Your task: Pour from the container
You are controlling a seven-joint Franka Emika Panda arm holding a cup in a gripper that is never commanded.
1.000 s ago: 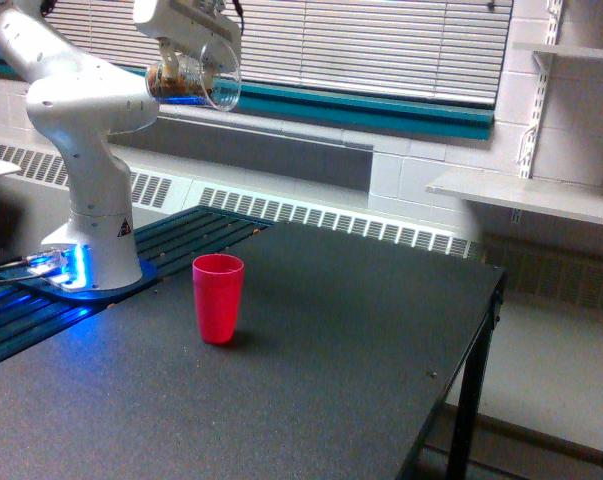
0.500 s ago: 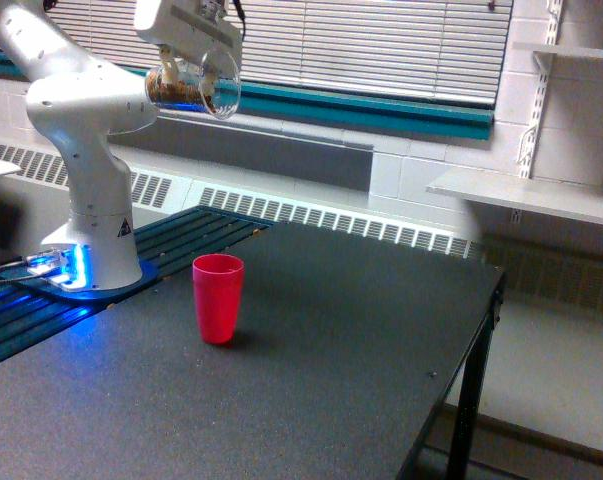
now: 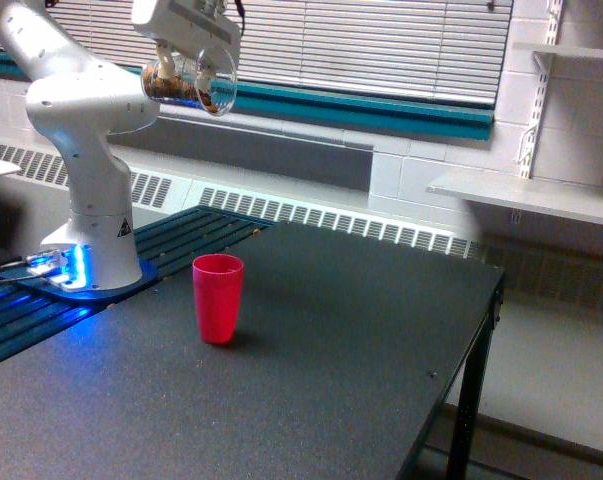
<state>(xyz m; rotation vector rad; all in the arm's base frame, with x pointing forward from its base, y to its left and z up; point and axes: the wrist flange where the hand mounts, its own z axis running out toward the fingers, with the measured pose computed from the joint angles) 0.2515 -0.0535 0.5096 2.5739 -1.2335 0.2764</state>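
Observation:
In the exterior view my gripper [image 3: 186,62] is high up at the top left, shut on the container [image 3: 194,83], a clear round jar. The jar lies tipped on its side with its wide mouth facing the view's right, and brown contents rest along its lower wall. A red plastic cup [image 3: 218,297] stands upright on the black table [image 3: 361,340], well below the jar and slightly to its right. Nothing is seen falling from the jar's mouth.
The white arm base [image 3: 91,240] stands on the table's left end beside blue lights. The table's right edge [image 3: 486,330] drops off to the floor. A radiator and window blinds run along the back wall, and a white shelf [image 3: 526,192] sits at right.
The jar has tilted a little further and shifted slightly left, with its contents sliding toward the mouth. The red cup has not moved.

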